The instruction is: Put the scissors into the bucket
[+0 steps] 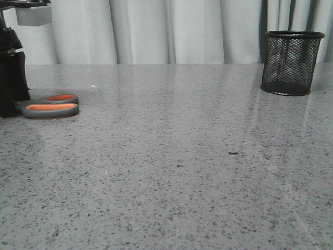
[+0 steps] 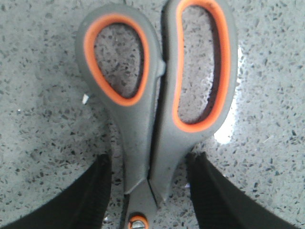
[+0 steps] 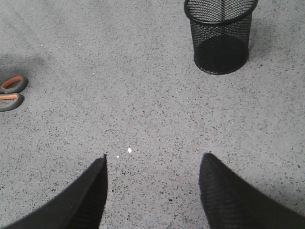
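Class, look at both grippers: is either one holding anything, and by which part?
Nothing is held. The left gripper straddles the scissors near the pivot, fingers apart from them; the right gripper is open over bare table.

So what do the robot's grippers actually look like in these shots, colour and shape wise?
Both grippers have black fingers that taper towards the tips, with a matte, finely textured surface. The left gripper shows two dark fingers, and the right gripper shows the same pair. In the front view the left arm is a boxy black body with a pale grey block above it. No cables or markings are visible.
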Action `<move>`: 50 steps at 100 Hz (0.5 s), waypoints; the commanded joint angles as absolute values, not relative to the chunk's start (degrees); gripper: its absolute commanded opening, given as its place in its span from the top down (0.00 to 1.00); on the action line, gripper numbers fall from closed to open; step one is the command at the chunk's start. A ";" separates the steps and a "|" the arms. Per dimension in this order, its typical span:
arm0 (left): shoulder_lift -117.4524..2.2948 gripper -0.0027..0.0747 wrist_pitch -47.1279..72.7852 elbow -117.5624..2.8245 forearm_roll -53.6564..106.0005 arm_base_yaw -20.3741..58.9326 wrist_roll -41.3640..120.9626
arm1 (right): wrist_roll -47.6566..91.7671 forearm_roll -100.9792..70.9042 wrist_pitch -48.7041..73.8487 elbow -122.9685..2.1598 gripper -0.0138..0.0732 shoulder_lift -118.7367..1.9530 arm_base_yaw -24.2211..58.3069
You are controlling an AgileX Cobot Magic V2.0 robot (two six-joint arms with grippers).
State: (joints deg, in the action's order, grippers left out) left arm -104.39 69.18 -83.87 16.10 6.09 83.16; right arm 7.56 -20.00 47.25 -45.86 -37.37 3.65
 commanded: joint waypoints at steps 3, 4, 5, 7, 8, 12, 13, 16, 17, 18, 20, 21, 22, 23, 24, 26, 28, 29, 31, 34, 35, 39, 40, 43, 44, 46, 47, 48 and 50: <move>-103.09 0.51 67.58 -84.95 17.99 6.40 83.21 | 8.32 -20.46 44.39 -47.85 0.40 -37.84 3.27; -103.09 0.51 67.58 -84.95 17.99 6.40 83.21 | 8.32 -20.46 44.39 -47.85 0.40 -37.84 3.27; -103.09 0.51 67.58 -84.95 17.99 6.40 83.21 | 8.32 -20.46 44.39 -47.85 0.40 -37.84 3.27; -103.09 0.52 67.58 -84.95 17.99 6.40 83.21 | 8.32 -20.46 44.39 -47.85 0.40 -37.84 3.27; -103.09 0.52 67.73 -84.95 17.99 6.40 83.21 | 8.32 -20.46 44.39 -47.85 0.40 -37.84 3.27; -103.09 0.55 67.90 -84.95 17.99 6.40 83.21 | 8.32 -20.46 44.39 -47.85 0.40 -37.84 3.27; -103.09 0.56 67.95 -84.95 18.12 6.40 83.21 | 8.32 -20.46 44.39 -47.85 0.40 -37.84 3.27; -103.09 0.59 68.38 -84.95 18.54 6.40 83.21 | 8.32 -20.46 44.39 -47.85 0.40 -37.84 3.27; -103.09 0.60 68.69 -84.95 18.67 6.40 83.21 | 8.32 -20.46 44.39 -47.85 0.40 -37.84 3.27; -103.09 0.62 68.84 -84.95 18.93 6.40 83.21 | 8.32 -20.46 44.39 -47.85 0.40 -37.84 3.27; -103.09 0.65 69.15 -84.95 19.12 6.40 83.21 | 8.32 -20.46 44.39 -47.85 0.40 -37.84 3.27; -103.09 0.66 69.27 -84.95 19.36 6.40 83.21 | 8.32 -20.46 44.39 -47.85 0.40 -37.84 3.27; -103.09 0.68 69.32 -84.95 19.49 6.40 83.21 | 8.32 -20.46 44.39 -47.85 0.40 -37.84 3.27; -103.09 0.70 69.42 -84.95 19.76 6.40 83.21 | 8.32 -20.46 44.39 -47.85 0.40 -37.84 3.27; -103.09 0.71 69.42 -84.95 19.88 6.40 83.21 | 8.32 -20.46 44.39 -47.85 0.40 -37.84 3.27; -103.09 0.75 69.42 -84.95 20.21 6.40 83.21 | 8.32 -20.46 44.39 -47.85 0.40 -37.84 3.27; -103.09 0.79 69.42 -84.95 20.39 6.40 83.21 | 8.32 -20.46 44.39 -47.85 0.40 -37.84 3.27; -103.18 0.80 69.55 -84.95 20.38 6.40 83.21 | 8.32 -20.46 44.39 -47.85 0.40 -37.84 3.27; -103.18 0.84 69.70 -84.95 20.49 6.40 83.21 | 8.32 -20.46 44.39 -47.85 0.40 -37.84 3.27; -103.31 0.91 70.09 -84.95 20.49 6.40 83.21 | 8.32 -20.46 44.39 -47.85 0.40 -37.84 3.27; -103.31 0.92 70.23 -84.95 20.65 6.40 83.21 | 8.32 -20.46 44.39 -47.85 0.40 -37.84 3.27; -103.53 0.99 71.01 -84.95 20.87 6.40 83.21 | 8.32 -20.46 44.39 -47.85 0.40 -37.84 3.27; -103.53 0.99 71.29 -84.95 20.87 6.40 83.21 | 8.32 -20.46 44.39 -47.85 0.40 -37.84 3.27; -103.53 0.98 72.01 -84.95 21.01 6.40 83.06 | 8.32 -20.46 44.39 -47.85 0.40 -37.84 3.27; -103.53 0.98 72.28 -84.95 21.01 6.40 83.06 | 8.32 -20.46 44.39 -47.85 0.40 -37.84 3.27; -103.53 0.98 72.53 -84.95 21.01 6.49 82.94 | 8.32 -20.46 44.39 -47.85 0.40 -37.84 3.27; -103.53 0.98 72.53 -84.95 21.01 6.49 82.82 | 8.32 -20.46 44.39 -47.85 0.40 -37.84 3.27; -103.53 0.98 72.53 -84.95 21.01 6.49 82.81 | 8.32 -20.46 44.39 -47.85 0.40 -37.84 3.27; -103.53 0.98 72.53 -85.02 21.01 6.49 82.81 | 8.32 -20.46 44.39 -47.85 0.40 -37.84 3.27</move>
State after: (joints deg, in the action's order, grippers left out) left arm -104.88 70.17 -83.98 18.70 6.09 83.16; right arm 7.56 -20.00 47.34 -45.86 -37.37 3.65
